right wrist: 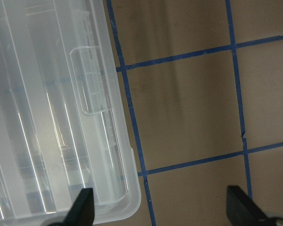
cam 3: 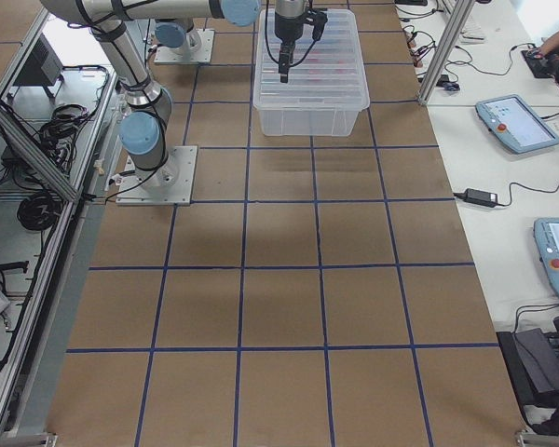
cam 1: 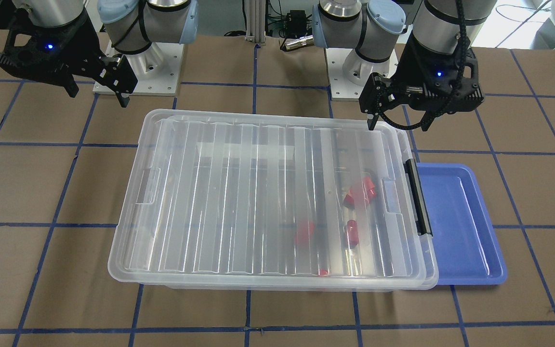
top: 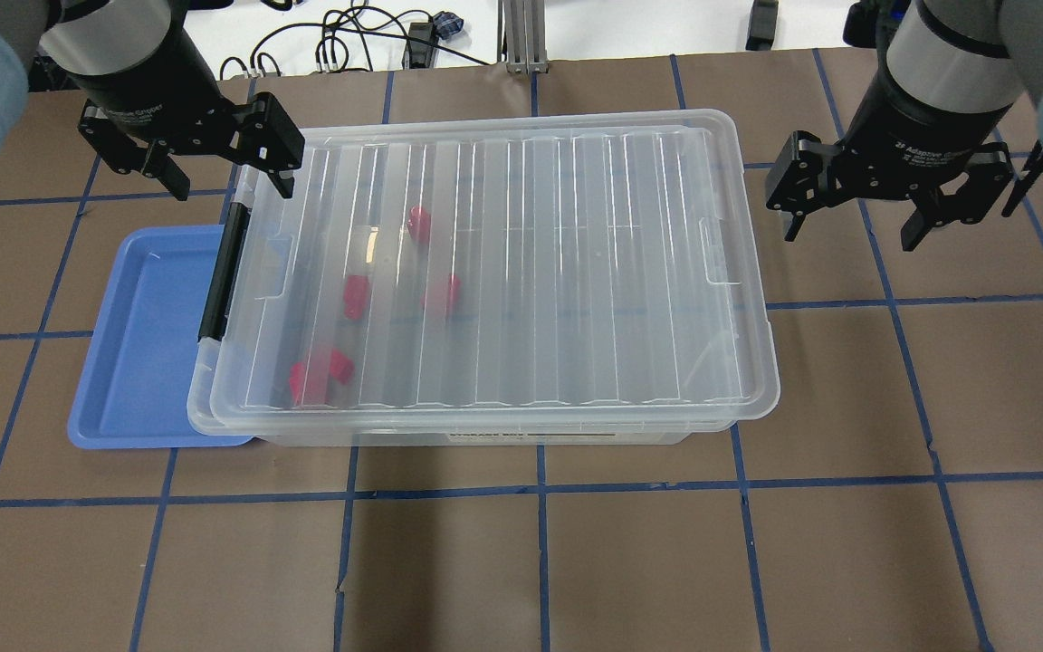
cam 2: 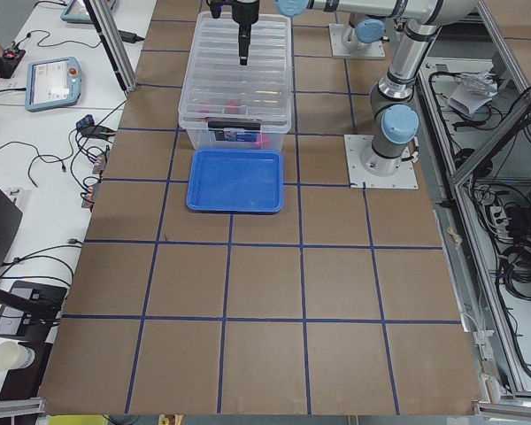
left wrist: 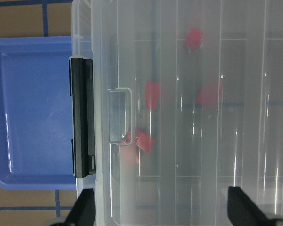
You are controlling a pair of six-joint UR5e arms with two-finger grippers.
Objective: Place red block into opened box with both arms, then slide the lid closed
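Observation:
The clear box (top: 485,440) stands mid-table with the ribbed lid (top: 531,272) lying over it, set slightly off the rim. Several red blocks (top: 322,376) show through the lid near the end with the black latch bar (top: 221,272), also in the left wrist view as red blocks (left wrist: 152,94). My left gripper (top: 227,177) hangs open over the latch-end corner, holding nothing. My right gripper (top: 852,226) hangs open above bare table past the box's other end; its wrist view shows the lid corner (right wrist: 118,188). In the front view the left gripper (cam 1: 395,113) is on the right, the right gripper (cam 1: 97,91) on the left.
A blue tray (top: 150,335) with nothing in it lies against the latch end of the box. The arm bases (cam 1: 135,72) stand behind the box. Brown table with a blue tape grid (top: 540,489) stretches on all sides. Side benches hold tablets (cam 2: 53,81) and cables.

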